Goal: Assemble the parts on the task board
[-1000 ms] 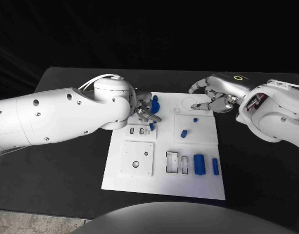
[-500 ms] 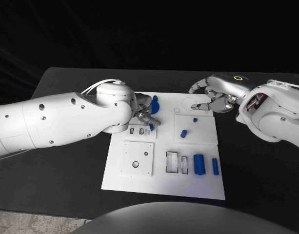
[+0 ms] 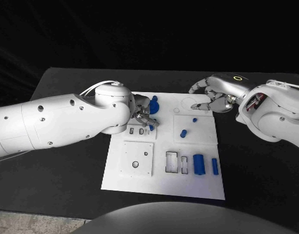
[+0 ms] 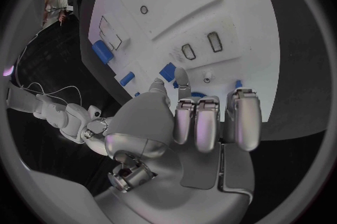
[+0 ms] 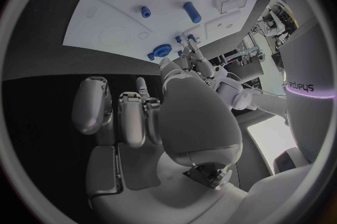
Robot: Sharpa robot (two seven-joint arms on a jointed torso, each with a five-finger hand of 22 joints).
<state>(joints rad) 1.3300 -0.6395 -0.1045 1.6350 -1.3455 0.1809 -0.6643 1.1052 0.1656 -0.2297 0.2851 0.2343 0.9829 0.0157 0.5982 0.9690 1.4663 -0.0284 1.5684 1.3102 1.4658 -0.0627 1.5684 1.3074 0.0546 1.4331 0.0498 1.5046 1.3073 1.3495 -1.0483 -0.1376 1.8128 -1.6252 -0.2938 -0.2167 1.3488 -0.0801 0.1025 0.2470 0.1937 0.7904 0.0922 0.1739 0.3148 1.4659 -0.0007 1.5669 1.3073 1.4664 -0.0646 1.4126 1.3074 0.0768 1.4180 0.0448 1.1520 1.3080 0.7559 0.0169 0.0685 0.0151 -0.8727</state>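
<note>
The white task board (image 3: 165,183) lies mid-table. My left hand (image 3: 144,115) hovers over its far left part, just beside the blue gear-shaped part (image 3: 154,104). Its fingertips (image 4: 180,75) stand apart on either side of a small blue part (image 3: 151,127) (image 4: 167,71) that lies by two small slots (image 3: 136,130). Nothing is in that hand. My right hand (image 3: 216,97) hangs over the board's far right corner, fingers loosely bent and holding nothing. A blue peg (image 3: 184,133) and a tiny blue stud (image 3: 195,119) sit on the right panel.
A thick blue cylinder (image 3: 199,164) and a slim blue bar (image 3: 214,166) lie near the board's right edge, next to two rectangular slots (image 3: 171,162). A square plate with a round hole (image 3: 136,159) sits at the near left. Black table (image 3: 44,180) surrounds the board.
My left arm has shifted slightly and its hand has crept a little toward the slots. The right hand and the blue parts have stayed put.
</note>
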